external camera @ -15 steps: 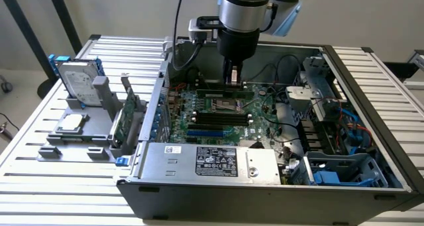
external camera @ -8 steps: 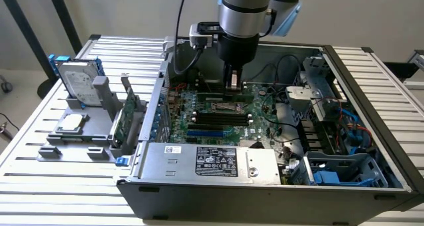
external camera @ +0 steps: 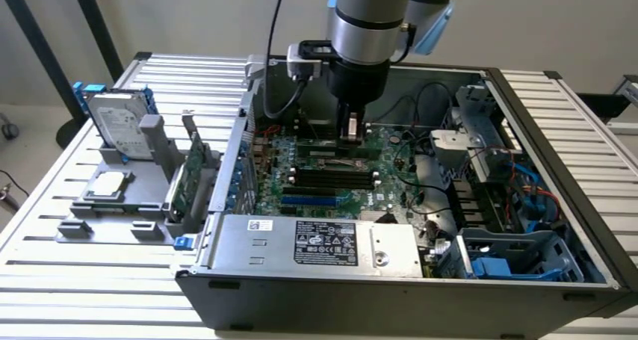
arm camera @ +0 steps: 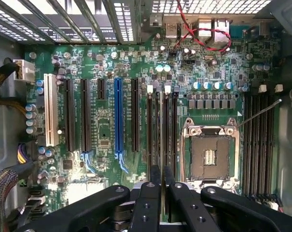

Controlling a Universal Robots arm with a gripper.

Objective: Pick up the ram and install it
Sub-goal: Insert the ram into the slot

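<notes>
My gripper (external camera: 351, 134) reaches down into the open computer case (external camera: 399, 288), just above the motherboard (external camera: 329, 183). It is shut on the ram (external camera: 321, 143), a thin green stick held level over the memory slots. In the wrist view the two black fingers (arm camera: 154, 186) stand close together with the ram (arm camera: 161, 145) edge-on between them. The stick runs along the dark memory slots (arm camera: 150, 130) with white end clips, next to the empty processor socket (arm camera: 209, 154). I cannot tell whether the ram touches a slot or hangs just above it.
On the exterior view's left a grey holder (external camera: 110, 220) carries a hard drive (external camera: 119, 123), a square silver processor chip (external camera: 107, 184) and a green expansion card (external camera: 190, 175). A power supply (external camera: 319, 243) fills the case's near side. Cables and a drive cage (external camera: 509, 258) crowd the right.
</notes>
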